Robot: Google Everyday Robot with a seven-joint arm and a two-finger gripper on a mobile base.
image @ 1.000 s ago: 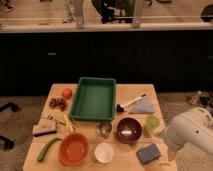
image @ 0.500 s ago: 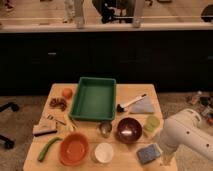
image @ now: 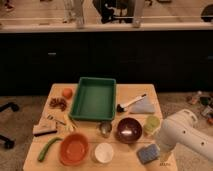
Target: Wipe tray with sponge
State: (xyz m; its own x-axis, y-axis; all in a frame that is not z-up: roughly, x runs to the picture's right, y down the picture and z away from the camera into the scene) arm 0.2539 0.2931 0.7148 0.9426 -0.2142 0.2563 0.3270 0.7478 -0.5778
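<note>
Two things matter here: the sponge [image: 148, 153] and the tray [image: 94, 98], and they're nowhere near each other.

The end effector [image: 164, 158] hangs at the near corner of the tabletop [image: 128, 92], on the end of that fat white arm. I honestly can't tell if it's spread or pressed together, because the arm's bulk covers it. It doesn't look like it's carrying anything, but don't take my word for that.

The sponge lies flat on the tabletop just beside the end effector, on the side toward the small white cup [image: 104, 152]. I can't say whether they're touching. The tray sits well apart from the end effector, far across the tabletop, beyond the dark red bowl [image: 129, 130] and the little metal cup [image: 104, 129]. As far as I can see, it has nothing in it.

So I'd say you're on step one, picking up the sponge, with no wiping started.

For the next move, you want to center over the sponge and drop straight down onto it. It's close to the table edge, so a sloppy nudge could push it off. Once you've got it, lift high enough to clear the red bowl on the way to the tray. The bowl sits right between you and it.
</note>
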